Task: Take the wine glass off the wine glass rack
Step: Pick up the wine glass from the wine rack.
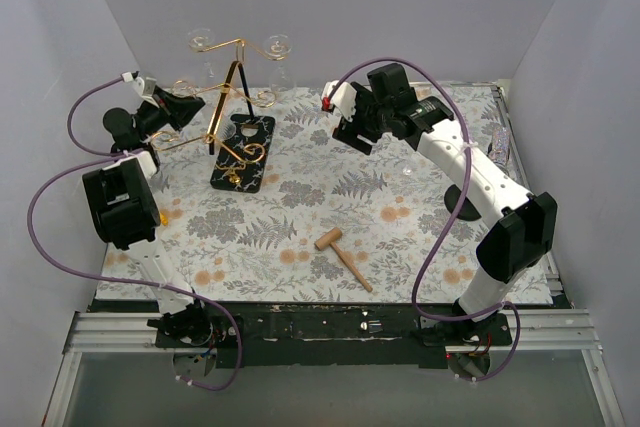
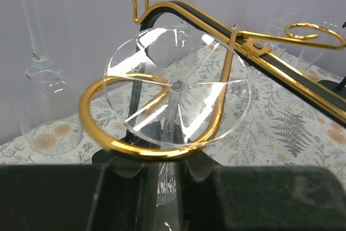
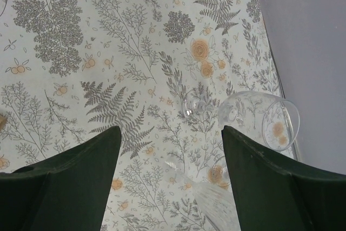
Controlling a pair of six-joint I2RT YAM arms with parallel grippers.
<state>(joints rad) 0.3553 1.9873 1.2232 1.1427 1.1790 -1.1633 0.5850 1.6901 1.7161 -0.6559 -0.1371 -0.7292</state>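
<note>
— Closest to us in the overhead view are the two arm bases (image 1: pixel 195 332), bolted at the near edge of the flowered counter (image 1: pixel 290 232). What do we have beyond them?

— A wooden mallet (image 1: pixel 343 255) lies alone toward the front. The wine glass rack (image 1: pixel 245 137) stands at the far left on its black base. Our left hand (image 1: pixel 190 104) is in against the rack's left side, by a lower scroll arm. Our right hand (image 1: pixel 345 127) hangs over the counter to the right of the rack, apart from it.

— And up top?

— Two spare glasses (image 1: pixel 278 47) hang upside down from the upper arms.

— Now our left wrist view.

— We see the wine glass (image 2: pixel 177 86) on the rack. Its round foot sits on a gold loop, and the stem drops through the loop's gap and down between our fingers (image 2: pixel 259 198). They are closed in on the stem from both sides, and we see no gap.

— Anything beside it?

— Another hanging glass (image 2: pixel 46 106), off to the left.

— And the right wrist view?

— The right hand's fingers (image 3: pixel 59 182) are spread wide and hold nothing, with the flowered counter below. A clear glass (image 3: pixel 259 117) sits just beyond the right finger, close to the grey wall (image 3: pixel 308 52). Upright or tipped, we cannot tell.
</note>
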